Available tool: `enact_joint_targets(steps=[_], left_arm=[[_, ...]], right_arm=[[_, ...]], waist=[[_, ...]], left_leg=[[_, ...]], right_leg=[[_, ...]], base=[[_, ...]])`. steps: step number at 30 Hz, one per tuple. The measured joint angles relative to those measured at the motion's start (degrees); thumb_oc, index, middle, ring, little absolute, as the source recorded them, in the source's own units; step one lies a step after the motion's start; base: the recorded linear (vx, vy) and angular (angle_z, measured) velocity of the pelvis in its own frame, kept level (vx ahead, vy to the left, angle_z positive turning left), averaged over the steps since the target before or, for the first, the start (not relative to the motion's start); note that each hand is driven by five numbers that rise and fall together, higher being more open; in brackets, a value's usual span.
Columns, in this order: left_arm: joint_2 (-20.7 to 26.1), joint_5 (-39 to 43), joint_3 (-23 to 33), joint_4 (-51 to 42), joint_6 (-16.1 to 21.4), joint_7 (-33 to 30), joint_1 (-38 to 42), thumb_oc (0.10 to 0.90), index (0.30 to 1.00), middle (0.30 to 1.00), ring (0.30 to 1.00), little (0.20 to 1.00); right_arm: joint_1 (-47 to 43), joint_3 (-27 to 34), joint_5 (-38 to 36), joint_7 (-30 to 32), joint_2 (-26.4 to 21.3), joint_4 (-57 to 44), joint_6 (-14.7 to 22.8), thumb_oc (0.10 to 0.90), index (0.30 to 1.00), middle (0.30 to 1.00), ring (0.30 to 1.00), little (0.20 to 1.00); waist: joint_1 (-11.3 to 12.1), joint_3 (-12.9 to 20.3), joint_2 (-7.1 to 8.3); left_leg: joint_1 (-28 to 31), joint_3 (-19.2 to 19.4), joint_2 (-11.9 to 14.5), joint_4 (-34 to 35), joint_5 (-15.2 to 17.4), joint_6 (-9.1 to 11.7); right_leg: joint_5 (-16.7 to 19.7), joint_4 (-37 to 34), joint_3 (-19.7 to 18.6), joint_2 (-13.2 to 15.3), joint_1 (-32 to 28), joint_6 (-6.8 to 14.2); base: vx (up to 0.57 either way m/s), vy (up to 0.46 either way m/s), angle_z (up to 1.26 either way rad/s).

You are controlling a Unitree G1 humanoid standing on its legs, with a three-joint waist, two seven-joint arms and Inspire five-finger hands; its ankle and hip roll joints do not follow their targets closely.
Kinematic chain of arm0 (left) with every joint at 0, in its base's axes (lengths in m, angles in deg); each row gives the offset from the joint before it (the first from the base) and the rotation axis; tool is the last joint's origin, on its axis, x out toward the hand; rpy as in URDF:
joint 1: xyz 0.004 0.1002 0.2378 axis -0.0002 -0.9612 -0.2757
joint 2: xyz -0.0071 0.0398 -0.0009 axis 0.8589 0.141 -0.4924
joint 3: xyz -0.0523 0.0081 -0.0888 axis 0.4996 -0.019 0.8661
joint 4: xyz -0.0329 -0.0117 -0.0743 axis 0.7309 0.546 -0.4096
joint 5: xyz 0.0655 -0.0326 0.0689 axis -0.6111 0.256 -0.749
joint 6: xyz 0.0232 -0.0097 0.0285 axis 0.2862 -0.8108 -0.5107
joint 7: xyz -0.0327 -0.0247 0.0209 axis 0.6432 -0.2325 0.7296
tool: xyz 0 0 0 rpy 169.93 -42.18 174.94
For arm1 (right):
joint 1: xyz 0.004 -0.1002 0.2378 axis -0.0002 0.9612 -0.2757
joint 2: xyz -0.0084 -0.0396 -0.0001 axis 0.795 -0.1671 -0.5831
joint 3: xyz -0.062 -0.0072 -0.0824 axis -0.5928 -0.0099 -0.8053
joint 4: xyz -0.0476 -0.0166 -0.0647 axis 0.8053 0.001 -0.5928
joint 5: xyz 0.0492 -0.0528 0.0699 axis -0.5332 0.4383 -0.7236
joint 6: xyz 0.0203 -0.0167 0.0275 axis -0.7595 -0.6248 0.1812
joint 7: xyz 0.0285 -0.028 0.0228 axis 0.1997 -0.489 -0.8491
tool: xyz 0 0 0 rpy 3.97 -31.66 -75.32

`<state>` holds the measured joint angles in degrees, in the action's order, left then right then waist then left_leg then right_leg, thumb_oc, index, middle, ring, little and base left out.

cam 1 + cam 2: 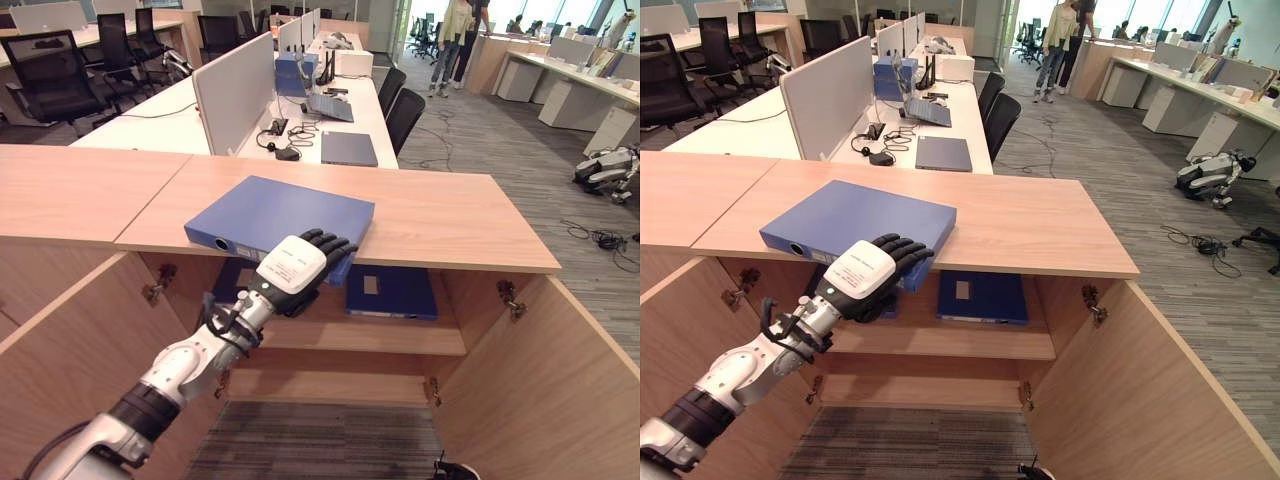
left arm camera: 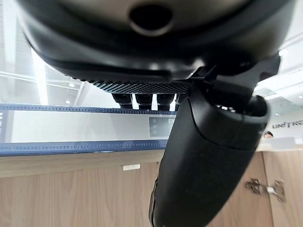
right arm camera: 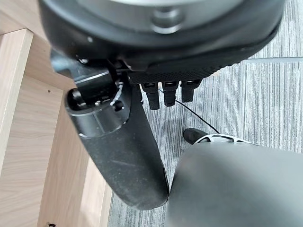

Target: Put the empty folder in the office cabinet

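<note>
A flat blue folder (image 1: pixel 270 210) lies on the wooden cabinet top (image 1: pixel 450 215), its near corner jutting past the front edge. My left hand (image 1: pixel 292 265) is at that corner, fingers (image 1: pixel 330 242) nearly straight over the folder's top and the thumb (image 2: pixel 203 165) underneath its edge (image 2: pixel 71 127). Below, the cabinet stands with both doors swung wide. Inside, a second blue folder (image 1: pixel 392 292) lies on the upper shelf (image 1: pixel 400 335). My right hand (image 3: pixel 118 151) hangs low over the carpet beside the cabinet, fingers relaxed and holding nothing.
The left door (image 1: pixel 70 340) and right door (image 1: pixel 560 380) flank the opening. Behind the cabinet run desks with a grey partition (image 1: pixel 235 90), a closed laptop (image 1: pixel 348 148) and office chairs. A robot dog (image 1: pixel 607 168) lies on the carpet far right; people (image 1: pixel 455 40) stand far back.
</note>
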<state>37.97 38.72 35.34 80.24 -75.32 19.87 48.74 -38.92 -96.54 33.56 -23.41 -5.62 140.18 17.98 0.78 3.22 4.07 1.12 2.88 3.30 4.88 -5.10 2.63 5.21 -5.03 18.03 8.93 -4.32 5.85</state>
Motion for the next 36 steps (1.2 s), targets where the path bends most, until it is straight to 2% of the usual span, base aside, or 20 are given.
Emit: enact_joint_targets(steps=[9, 15, 20, 22, 23, 25, 26, 27, 28, 31, 34, 36], left_arm=[[-1.33, -1.1, 0.94, -0.47, -0.78, -4.64, 1.34, 0.4, 0.3, 0.3, 0.3, 0.3], [-1.81, -0.96, 2.74, -1.5, -0.67, -4.76, 0.87, 0.4, 0.3, 0.3, 0.3, 0.3], [-0.86, 2.99, 7.06, -10.85, 2.1, -0.89, -3.94, 0.4, 0.3, 0.3, 0.3, 0.3], [-0.11, 8.62, 9.74, -18.13, 2.47, 3.91, -7.98, 0.4, 0.3, 0.3, 0.3, 0.3], [0.56, 15.57, 11.34, -25.36, 2.95, 8.28, -11.54, 0.4, 0.3, 0.3, 0.3, 0.3], [1.09, 22.77, 11.17, -30.78, 5.23, 12.52, -12.53, 0.4, 0.3, 0.3, 0.3, 0.3], [1.45, 28.71, 11.54, -33.53, 6.4, 15.91, -12.93, 0.4, 0.3, 0.3, 0.3, 0.3], [2.36, 35.55, 12.57, -35.65, 5.93, 18.6, -14.0, 0.4, 0.3, 0.3, 0.3, 0.3], [3.02, 48.17, 13.45, -37.02, 6.59, 22.03, -14.22, 0.4, 0.3, 0.3, 0.3, 0.3], [0.27, 65.53, 14.19, -37.75, 5.81, 24.99, -14.41, 0.4, 0.3, 0.3, 0.3, 0.3], [-1.22, 77.26, 15.48, -38.35, 4.85, 26.35, -14.48, 0.4, 0.3, 0.3, 0.3, 0.3], [-2.15, 82.0, 15.77, -38.39, 4.17, 26.99, -14.5, 0.4, 0.3, 0.3, 0.3, 0.3]], right_arm=[[0.06, 0.0, 0.29, 0.02, 0.0, -0.13, 0.03, 0.8, 0.9, 0.9, 0.9, 0.9], [0.06, 0.0, 0.94, 0.06, 0.0, -0.17, 0.05, 0.8, 0.9, 0.9, 0.9, 0.9], [0.53, 0.07, 0.92, 0.22, -0.02, -0.41, 0.18, 0.8, 0.9, 0.9, 0.9, 0.9], [0.77, 0.47, 0.91, 0.24, -0.09, -1.63, 0.09, 0.8, 0.9, 0.9, 0.9, 0.9], [1.62, 0.84, 0.86, 0.16, -0.09, -1.89, 0.56, 0.8, 0.9, 0.9, 0.9, 0.9], [1.91, 1.29, 0.69, 0.21, -0.28, -1.3, 0.44, 0.8, 0.9, 0.9, 0.9, 0.9], [1.61, 1.28, 0.72, 0.03, -0.27, -1.14, 0.37, 0.8, 0.9, 0.9, 0.9, 0.9], [1.27, 1.25, 0.76, -0.3, -0.23, -0.98, 0.51, 0.8, 0.9, 0.9, 0.9, 0.9], [1.23, 1.23, 0.77, -0.87, -0.31, -0.85, 0.64, 0.8, 0.9, 0.9, 0.9, 0.9], [1.16, 1.18, 0.76, -1.99, -0.49, 0.04, 0.37, 0.8, 0.9, 0.9, 0.9, 0.9], [1.04, 1.17, 0.92, -2.85, -0.48, 0.07, 0.41, 0.8, 0.9, 0.9, 0.9, 0.9], [1.05, 1.16, 0.93, -3.27, -0.48, 0.14, 0.41, 0.8, 0.9, 0.9, 0.9, 0.9]], waist=[[-0.54, 0.44, -0.02], [-0.5, 0.45, -0.02], [-0.39, 0.43, 0.04], [0.08, 0.36, -0.06], [-0.16, 0.31, -0.06], [1.35, 0.3, -0.06], [1.37, 0.28, -0.26], [1.08, 0.1, -0.53], [1.01, 0.16, -0.58], [1.3, 0.17, -0.79], [1.35, -0.13, -0.83], [1.48, -0.17, -0.7]], left_leg=[[0.06, 0.24, 0.12, 0.0, 0.03, 0.01], [0.06, 0.24, 0.31, 0.0, 0.03, 0.02], [0.05, 0.18, 0.4, 0.02, 0.09, 0.08], [0.01, 0.31, 0.41, 0.04, 0.16, 0.08], [0.11, 0.05, 0.37, 0.04, 0.22, 0.07], [0.12, -0.08, 0.21, 0.04, -0.02, -0.07], [0.16, -0.15, 0.12, 0.05, 0.02, -0.05], [0.02, -0.09, 0.15, 0.05, 0.24, 0.01], [0.05, -0.1, 0.13, 0.04, 0.25, 0.02], [-0.06, -0.24, 0.12, 0.05, 0.23, 0.05], [-0.1, -0.29, 0.38, 0.05, 0.19, 0.1], [-0.19, -0.37, 0.41, 0.05, 0.18, 0.1]], right_leg=[[0.03, -0.16, -0.26, -0.09, 0.1, 0.01], [0.02, -0.36, -0.26, -0.25, 0.1, 0.0], [0.01, -0.38, -0.23, -0.36, 0.24, 0.05], [0.02, -0.38, -0.36, -0.36, 0.27, 0.1], [-0.11, -0.39, -0.13, -0.32, 0.23, 0.2], [-0.14, -0.38, -0.06, -0.28, 0.16, 0.27], [-0.16, -0.38, 0.11, -0.18, 0.0, 0.29], [-0.17, -0.38, 0.03, -0.16, -0.03, 0.33], [-0.17, -0.38, 0.02, -0.15, -0.1, 0.36], [-0.19, -0.38, -0.05, -0.09, -0.06, 0.34], [-0.24, -0.39, -0.14, -0.12, -0.01, 0.26], [-0.26, -0.39, -0.13, -0.17, 0.06, 0.23]], base=[[0.0, 0.0, 0.0], [0.0, 0.0, 0.0], [0.0, 0.0, 0.0], [0.01, 0.001, -0.02], [0.0, 0.0, 0.0], [-0.01, 0.019, 0.07], [0.0, 0.0, 0.0], [0.0, 0.0, 0.0], [0.0, 0.0, 0.0], [0.0, 0.0, 0.0], [0.0, 0.0, 0.0], [0.0, 0.0, 0.0]])
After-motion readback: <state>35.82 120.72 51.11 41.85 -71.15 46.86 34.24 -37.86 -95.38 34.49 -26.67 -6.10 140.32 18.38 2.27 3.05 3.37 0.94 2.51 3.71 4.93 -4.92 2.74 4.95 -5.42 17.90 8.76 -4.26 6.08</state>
